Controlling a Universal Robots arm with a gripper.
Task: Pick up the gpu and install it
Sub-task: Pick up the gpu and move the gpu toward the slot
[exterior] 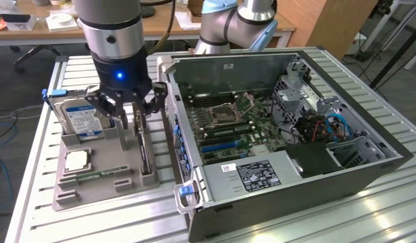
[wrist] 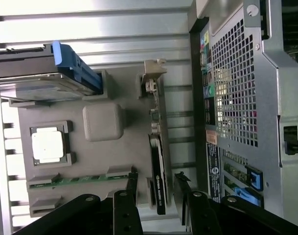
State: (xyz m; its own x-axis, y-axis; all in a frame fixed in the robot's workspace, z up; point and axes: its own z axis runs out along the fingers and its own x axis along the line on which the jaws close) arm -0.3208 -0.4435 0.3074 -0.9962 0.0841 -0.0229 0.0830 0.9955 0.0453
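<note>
The gpu (exterior: pixel 143 152) stands on its edge in a slot of the grey holder (exterior: pixel 92 195), a thin dark card with its pale bracket (wrist: pixel 153 73) at the far end. My gripper (exterior: pixel 131 115) hangs just above the card and is open. In the wrist view the gripper (wrist: pixel 157 188) straddles the gpu (wrist: pixel 157 161), one dark finger (wrist: pixel 131 191) on each side, with small gaps between pads and board. The open computer case (exterior: pixel 370 167) lies to the exterior view's right, with its motherboard (exterior: pixel 228 116) and a blue slot (exterior: pixel 218 147) exposed.
The holder also carries a silver hard drive (exterior: pixel 76 114) with a blue label, a square processor (exterior: pixel 78 161) and a green memory stick (exterior: pixel 100 174). The case's perforated rear wall (wrist: pixel 237 98) stands close beside the gpu. All of this rests on a slatted metal table (exterior: pixel 126 217).
</note>
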